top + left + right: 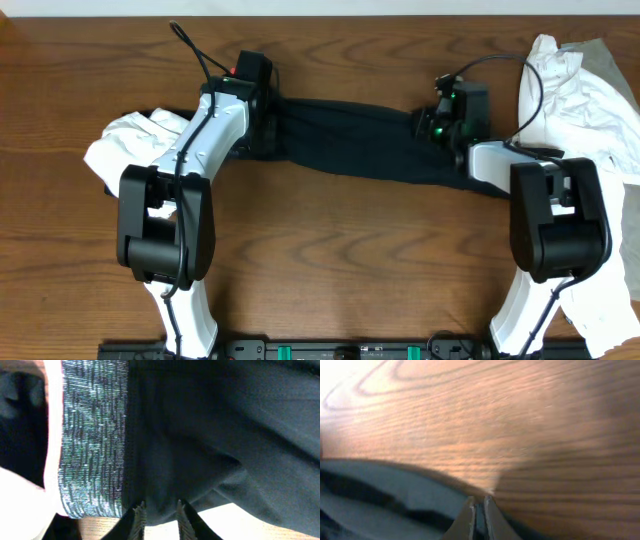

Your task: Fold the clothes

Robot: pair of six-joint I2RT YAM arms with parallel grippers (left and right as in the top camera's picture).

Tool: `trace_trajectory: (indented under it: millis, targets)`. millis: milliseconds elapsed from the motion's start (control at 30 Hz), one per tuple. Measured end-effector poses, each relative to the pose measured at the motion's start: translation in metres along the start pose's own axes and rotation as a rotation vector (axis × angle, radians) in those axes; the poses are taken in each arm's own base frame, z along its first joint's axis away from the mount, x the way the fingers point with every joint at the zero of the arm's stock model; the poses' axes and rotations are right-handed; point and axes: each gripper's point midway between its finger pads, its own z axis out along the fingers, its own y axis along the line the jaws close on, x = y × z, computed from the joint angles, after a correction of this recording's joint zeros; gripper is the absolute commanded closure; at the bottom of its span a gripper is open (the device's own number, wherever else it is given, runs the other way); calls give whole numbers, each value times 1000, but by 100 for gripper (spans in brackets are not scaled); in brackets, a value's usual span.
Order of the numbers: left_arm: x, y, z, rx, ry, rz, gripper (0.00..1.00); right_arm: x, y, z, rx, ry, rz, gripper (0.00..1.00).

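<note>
A long black fabric garment point(350, 145) lies stretched across the far middle of the brown wooden counter point(350, 270), one end between the fingers of the slightly open left hand point(159, 519), the other edge clamped in the closed right hand point(478, 516).

Both arms wear white shells over chunky black joint housings, the left arm point(200, 140) and the right arm point(548, 205) alike. A thin black cable point(193, 50) loops off the left wrist, and green lights point(441, 124) glow on the right wrist. The left fingers point(138, 521) are dark and ridged.
</note>
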Motion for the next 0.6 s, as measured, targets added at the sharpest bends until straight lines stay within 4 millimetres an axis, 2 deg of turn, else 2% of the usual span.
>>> trace_trajectory:
  millis: [200, 300, 367, 433, 500, 600]
  targets:
    - [-1, 6, 1, -4, -2, -13, 74, -7, -21, -14, -40, 33, 70, 89]
    - [-3, 6, 1, 0, -8, 4, 73, -8, -19, -34, -88, 81, 98, 88]
    - [-8, 3, 0, 14, -26, 14, 73, -3, -8, -53, -109, 137, 108, 91]
    - [-12, -4, -1, 39, -42, 26, 74, 6, 2, -74, -108, 206, 119, 93]
    - [-12, -9, -1, 55, -44, 37, 73, 22, 2, -92, -65, 285, 145, 93]
    - [-10, -15, -2, 70, -40, 49, 73, 50, -16, -116, 75, 399, 189, 90]
